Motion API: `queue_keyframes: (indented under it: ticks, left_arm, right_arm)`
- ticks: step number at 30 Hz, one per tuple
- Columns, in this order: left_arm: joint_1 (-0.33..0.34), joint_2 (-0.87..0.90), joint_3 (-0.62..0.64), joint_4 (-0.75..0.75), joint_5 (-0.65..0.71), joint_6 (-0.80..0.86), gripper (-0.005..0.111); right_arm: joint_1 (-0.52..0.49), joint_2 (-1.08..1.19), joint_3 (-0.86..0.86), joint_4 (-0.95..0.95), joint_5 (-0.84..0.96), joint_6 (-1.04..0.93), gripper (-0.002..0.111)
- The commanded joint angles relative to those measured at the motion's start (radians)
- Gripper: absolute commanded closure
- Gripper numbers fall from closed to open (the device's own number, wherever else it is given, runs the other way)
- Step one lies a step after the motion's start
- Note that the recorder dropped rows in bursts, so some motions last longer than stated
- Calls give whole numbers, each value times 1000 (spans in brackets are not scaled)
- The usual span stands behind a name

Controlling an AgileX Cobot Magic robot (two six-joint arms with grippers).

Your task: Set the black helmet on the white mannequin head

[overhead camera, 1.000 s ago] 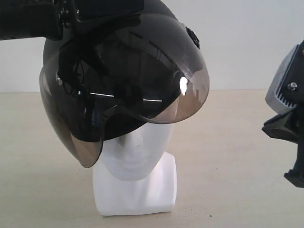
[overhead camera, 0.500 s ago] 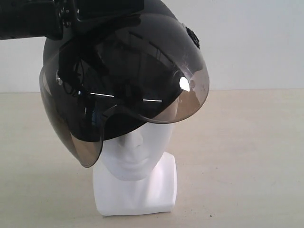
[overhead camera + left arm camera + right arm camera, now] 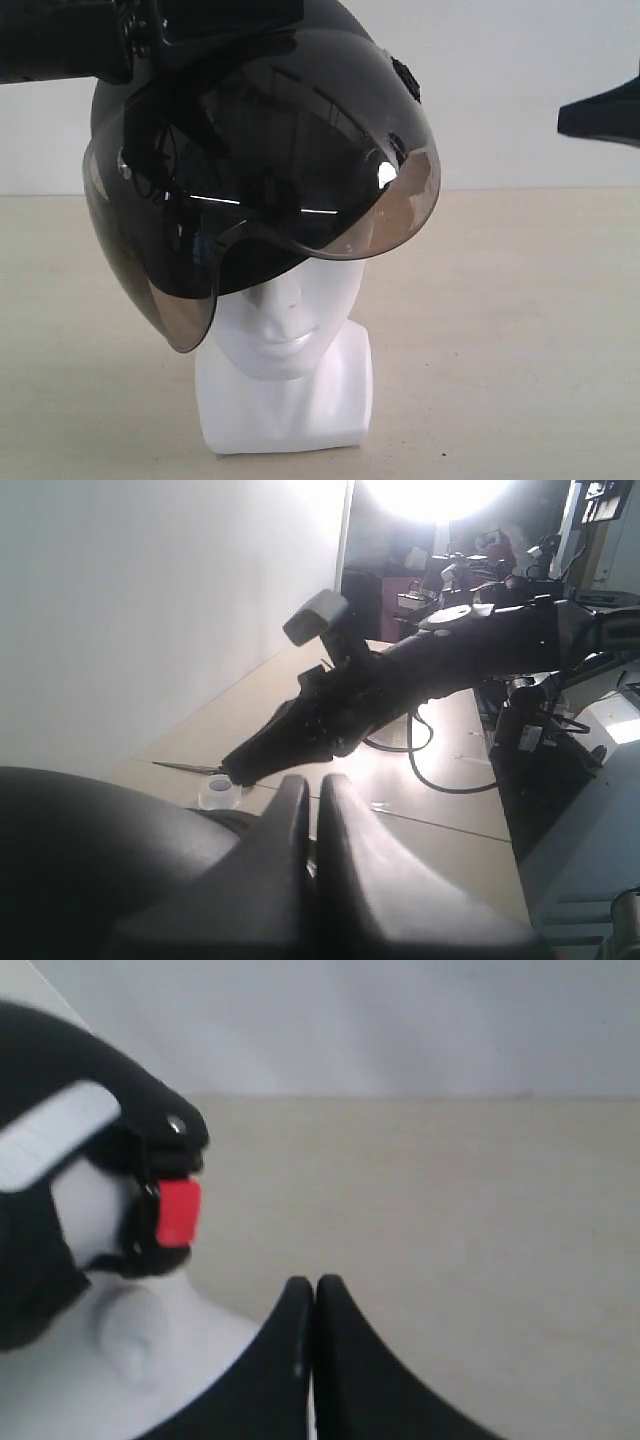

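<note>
The black helmet (image 3: 250,150) sits askew over the white mannequin head (image 3: 285,335), with its visor facing the exterior camera and its rim lower at that view's left. The left gripper (image 3: 313,788) and right gripper (image 3: 313,1288) are pinched closed.

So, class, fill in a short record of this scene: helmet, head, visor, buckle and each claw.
helmet: black, tilted over the top of the head
head: white, upright on the table; nose, lips and chin show
visor: smoky, raised in front, above the face
buckle: red, hanging on the strap by the head's ear
left claw: shut, at the helmet's shell; whether it pinches anything is unclear
right claw: shut, empty, near the head
progress: helmet seems not yet seated level
</note>
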Motion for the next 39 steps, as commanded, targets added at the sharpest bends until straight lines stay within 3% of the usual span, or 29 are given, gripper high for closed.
queue_keyframes:
  ticks: [1, 4, 6, 10, 13, 21, 39]
  left_arm:
    - [-5, 37, 21, 108, 118, -15, 103]
    - [-5, 37, 21, 108, 118, -15, 103]
    - [-5, 37, 21, 108, 118, -15, 103]
    - [-5, 37, 21, 108, 118, -15, 103]
    - [-5, 37, 21, 108, 118, -15, 103]
    - [-5, 37, 21, 109, 116, -21, 103]
    - [-5, 37, 21, 109, 114, -36, 103]
  right_arm:
    - [-22, -2, -4, 182, 139, -33, 108]
    - [-18, -2, -4, 246, 163, -33, 107]
    - [-16, -2, -4, 249, 165, -31, 100]
    - [12, -2, -4, 247, 162, -29, 68]
    - [65, -2, -4, 230, 103, -29, 55]
    - [239, 8, -4, 176, -195, -23, 56]
    - [282, 159, -36, 203, -66, -7, 56]
